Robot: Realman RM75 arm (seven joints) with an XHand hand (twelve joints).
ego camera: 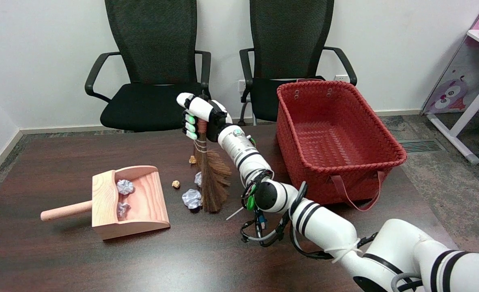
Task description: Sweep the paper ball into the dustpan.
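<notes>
Right now my right hand (198,115) is wrapped closed around the bound handle of the small brown straw whisk broom (211,178), holding it nearly upright just left of the frame's centre, bristles down on the dark wooden counter (61,259). The crumpled white paper ball (192,198) I am after lies against the left side of the bristles, touching or nearly so. A second pale scrap peeks out by the bristles higher up, and two small tan crumbs (176,184) sit nearby.

I judge the ball very light and springy: it should roll or skip at a flick, so a low, steady push suits it better. The bristles look soft and will splay, so my grip up on the stiff handle is the right place.

The light wooden dustpan (142,202) sits at lower left, its open mouth facing right, two paper balls already inside. Between ball and mouth the counter is bare but for a small tan crumb. The red woven basket (385,160) stands to the right, behind my arm.
</notes>
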